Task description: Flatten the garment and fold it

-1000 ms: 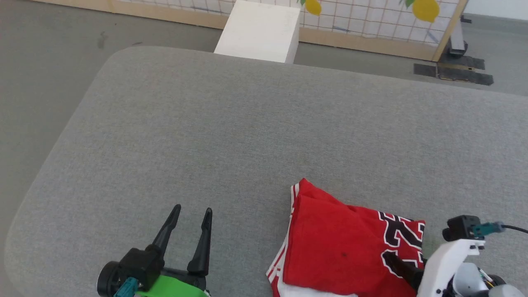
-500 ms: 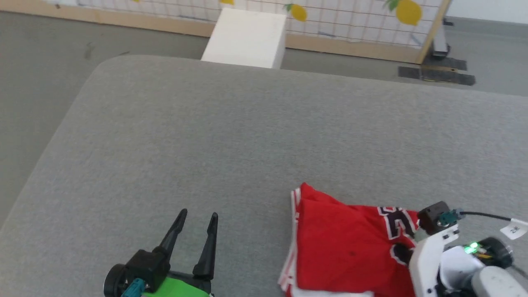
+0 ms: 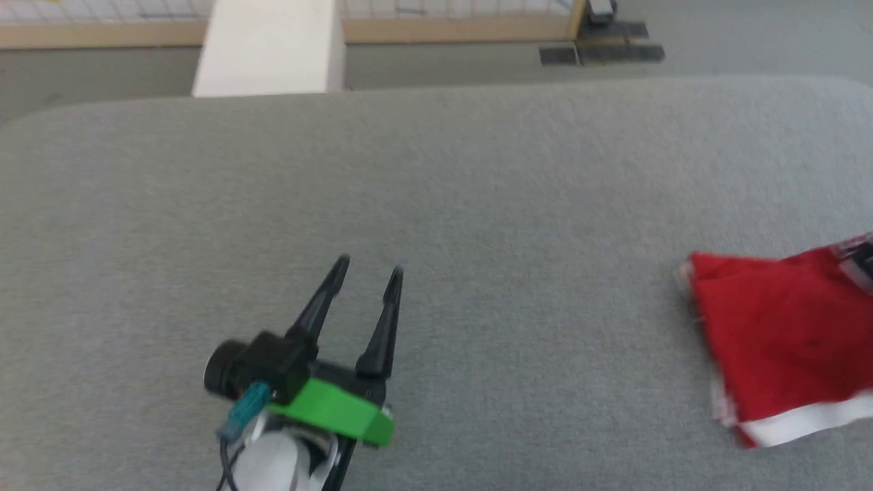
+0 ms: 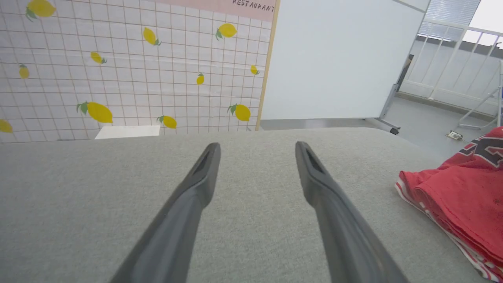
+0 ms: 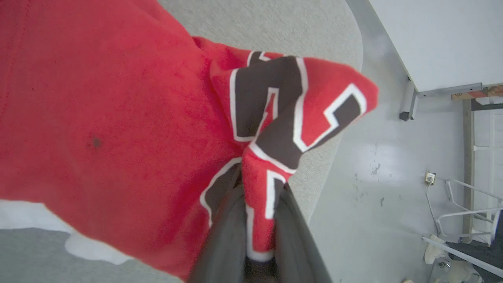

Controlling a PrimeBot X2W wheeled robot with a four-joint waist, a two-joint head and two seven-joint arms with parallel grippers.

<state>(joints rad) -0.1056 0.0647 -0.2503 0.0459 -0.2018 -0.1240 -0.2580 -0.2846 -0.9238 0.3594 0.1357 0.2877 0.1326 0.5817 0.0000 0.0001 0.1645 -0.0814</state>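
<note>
The red garment (image 3: 784, 327) lies folded on the grey table at the right edge of the head view, a white sleeve showing under its near side. In the right wrist view my right gripper (image 5: 259, 182) is shut on a fold of the garment (image 5: 98, 98) that carries the black-and-white lettering, and the pinched corner stands up off the table. My left gripper (image 3: 369, 267) hovers open over bare table well to the left of the shirt, nothing between its fingers. The left wrist view shows the left gripper (image 4: 257, 146) with the garment (image 4: 463, 196) to its right.
The grey padded table (image 3: 436, 170) has rounded corners, and its right edge runs close behind the shirt. A white box (image 3: 269, 48) stands on the floor beyond the far edge. A lemon-patterned panel (image 4: 118, 67) and a whiteboard (image 4: 342, 59) stand behind.
The head camera has swung, so the whole picture has shifted and the garment now sits at the right edge. The right gripper has closed on the lettered corner and raised it.
</note>
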